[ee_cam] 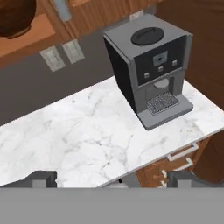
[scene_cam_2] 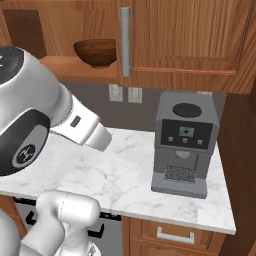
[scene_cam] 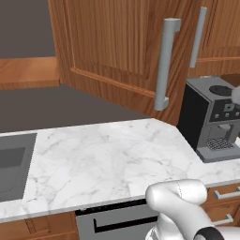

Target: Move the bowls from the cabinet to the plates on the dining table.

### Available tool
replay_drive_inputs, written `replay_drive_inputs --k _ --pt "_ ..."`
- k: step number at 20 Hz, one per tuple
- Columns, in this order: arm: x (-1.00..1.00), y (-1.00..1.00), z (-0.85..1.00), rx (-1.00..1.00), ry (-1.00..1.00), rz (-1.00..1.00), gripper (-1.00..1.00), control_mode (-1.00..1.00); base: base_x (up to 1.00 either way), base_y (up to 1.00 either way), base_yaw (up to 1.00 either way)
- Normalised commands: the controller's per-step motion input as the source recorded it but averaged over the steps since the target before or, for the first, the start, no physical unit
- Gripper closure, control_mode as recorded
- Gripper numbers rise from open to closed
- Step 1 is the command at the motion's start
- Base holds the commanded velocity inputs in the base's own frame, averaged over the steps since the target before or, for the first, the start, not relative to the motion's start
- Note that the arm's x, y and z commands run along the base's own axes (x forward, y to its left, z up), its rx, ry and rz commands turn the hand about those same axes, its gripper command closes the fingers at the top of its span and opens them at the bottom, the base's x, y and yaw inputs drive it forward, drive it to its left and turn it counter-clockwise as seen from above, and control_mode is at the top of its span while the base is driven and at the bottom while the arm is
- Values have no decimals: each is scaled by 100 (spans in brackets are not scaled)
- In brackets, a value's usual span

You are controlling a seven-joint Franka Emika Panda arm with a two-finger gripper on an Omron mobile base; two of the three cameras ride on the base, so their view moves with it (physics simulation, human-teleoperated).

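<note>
A dark brown glossy bowl (scene_cam_2: 96,52) sits on the wooden shelf of the cabinet (scene_cam_2: 75,70), left of a grey bar handle (scene_cam_2: 125,40). In the hand view the same bowl (ee_cam: 15,17) shows at the top left corner, far above and left of my gripper (ee_cam: 113,179). The gripper is open, its two dark fingertips (ee_cam: 43,178) spread wide over the marble counter with nothing between them. The cabinet door (scene_cam: 117,42) stands swung open. The plates and the dining table are out of view.
A black and grey coffee machine (scene_cam_2: 184,145) stands on the marble counter (scene_cam_2: 120,175) at the right, below the closed cabinet doors. A sink (scene_cam: 11,164) is set into the counter (scene_cam: 103,159) at the far left. Wall outlets (scene_cam_2: 122,93) sit under the shelf.
</note>
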Motion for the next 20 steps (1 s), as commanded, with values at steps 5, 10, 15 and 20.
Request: replay_drive_inputs --k 5,10,15,20 --pt "23 4 -1 28 18 4 -100 -100 0 0 0" --pt "22 31 -4 22 11 0 -100 -100 0 0 0" --pt "25 49 -9 18 6 0 -100 -100 0 0 0" --pt "4 33 -26 19 0 3 -100 -100 0 0 0"
